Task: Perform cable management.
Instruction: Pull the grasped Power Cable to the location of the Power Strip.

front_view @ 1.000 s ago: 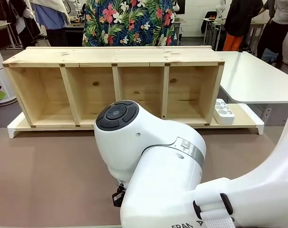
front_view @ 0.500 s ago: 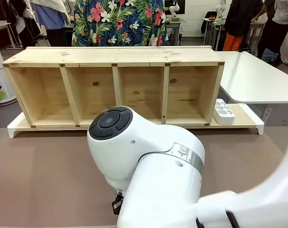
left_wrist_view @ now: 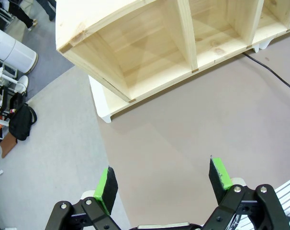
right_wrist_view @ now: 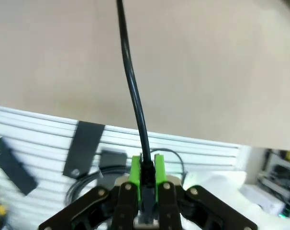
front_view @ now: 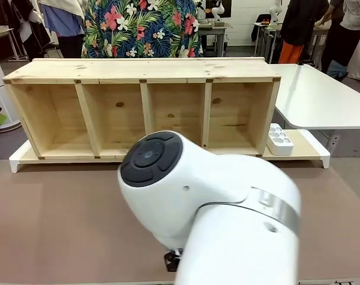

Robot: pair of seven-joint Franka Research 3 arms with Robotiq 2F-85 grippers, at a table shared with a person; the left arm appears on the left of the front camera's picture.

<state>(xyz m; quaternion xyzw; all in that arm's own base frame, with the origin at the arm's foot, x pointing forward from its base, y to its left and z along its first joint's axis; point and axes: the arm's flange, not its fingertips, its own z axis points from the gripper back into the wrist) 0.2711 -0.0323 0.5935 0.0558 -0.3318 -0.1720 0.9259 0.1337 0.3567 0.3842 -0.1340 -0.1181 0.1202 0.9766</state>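
- R wrist view: right jaws are clamped tight on the cable, w/ green pads pinching it from both sides. The thin black cord rises from the grip and runs over the tan counter to the pic's top edge.
- L wrist view: left jaws stand wide apart and hold nothing, pads above bare counter. A stretch of black cord lies flat on the counter near the foot of the wooden shelf.
- Front view: the right arm looms white in the foreground, in front of the four-bay shelf. A small white power strip sits just beside the shelf's R end. A person in a floral shirt stands behind.
- Step in hand, my guess: gathering slack by the gripped spot.
- To do it well: grip firm, pull slow along the cord's own line, and stay low so slack can't snag the shelf foot. The free left jaws could take a second hold for coiling.
- Hard to tell: which part of the cord is gripped, and where it goes past the pic's edge. That both stretches are one cord is likely, not certain.
- R wrist pic is blurred, and the dark shapes on the white slatted surface by the jaws can't be identified.
- In the front view the arm hides the grip and much of the counter.
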